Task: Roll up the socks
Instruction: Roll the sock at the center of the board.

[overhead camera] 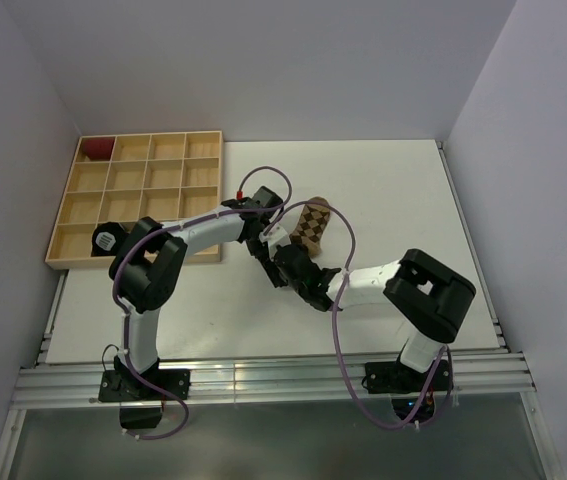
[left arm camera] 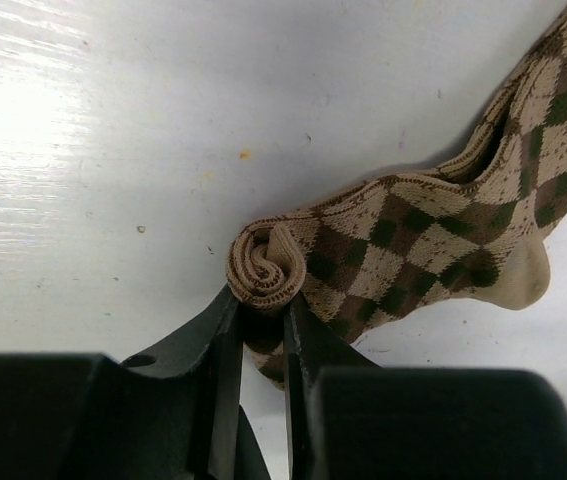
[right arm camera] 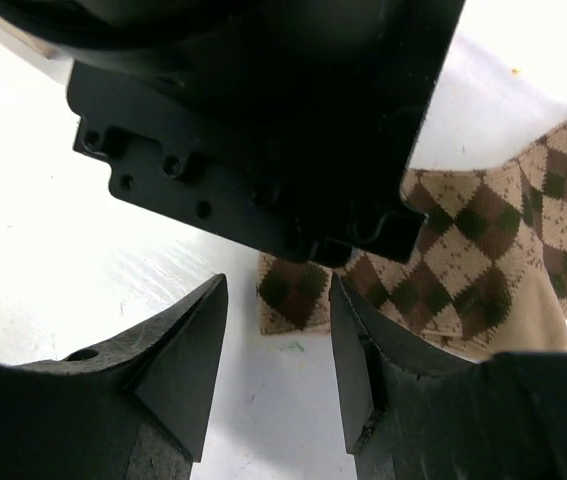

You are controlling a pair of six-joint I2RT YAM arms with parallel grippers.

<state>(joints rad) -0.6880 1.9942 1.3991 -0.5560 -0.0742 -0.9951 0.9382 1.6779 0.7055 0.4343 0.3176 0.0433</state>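
Left gripper point(left arm camera: 260, 312) in left wrist view, jaws narrow, pinching rolled end of tan sock point(left arm camera: 413, 230), sock flat on table point(left arm camera: 113, 150), right wrist view, right gripper point(right arm camera: 278, 300) jaws apart, holding nothing, sock edge just beyond, apparently untouched, top view, both grippers meeting mid-table, sock right of tray point(overhead camera: 148, 135).
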